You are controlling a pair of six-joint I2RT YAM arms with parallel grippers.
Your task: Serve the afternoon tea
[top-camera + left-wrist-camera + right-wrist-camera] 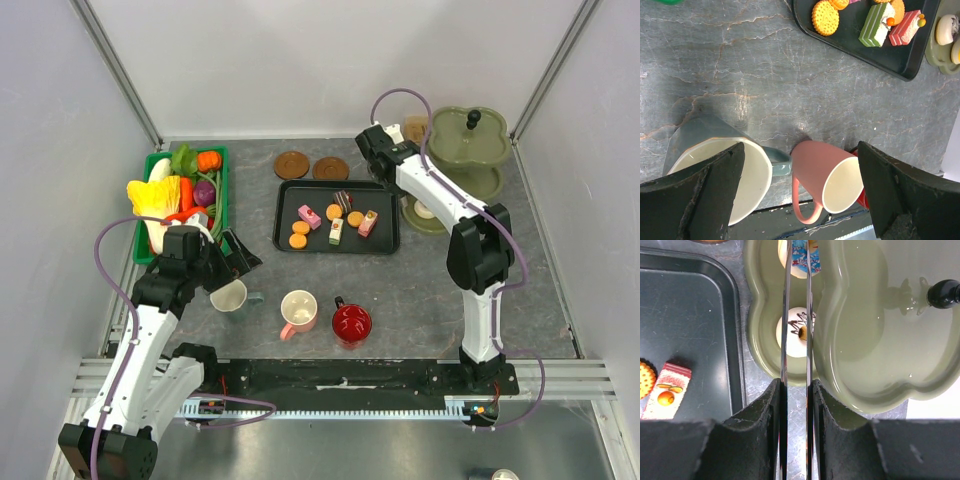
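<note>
Three mugs stand near the front: a whitish mug with a grey-blue outside (230, 297), a pink mug (298, 312) and a red mug (351, 323). My left gripper (240, 262) is open and empty just above the whitish mug. In the left wrist view my left gripper (801, 150) has one finger over the whitish mug's (715, 155) rim, with the pink mug (827, 172) lying between the jaws. A black tray (385, 240) holds several small cakes and biscuits. My right gripper (386, 142) (796, 390) is shut on metal tongs (785, 315), whose blades reach over the green stand's lower tier (757, 315), beside a white-and-blue pastry (799, 260).
A green two-tier stand (465, 150) stands at the back right, with a white chocolate-drizzled pastry (797, 337) on its lower tier. A green basket (222, 195) of toy vegetables is at the left. Two brown round discs (292, 164) lie behind the tray.
</note>
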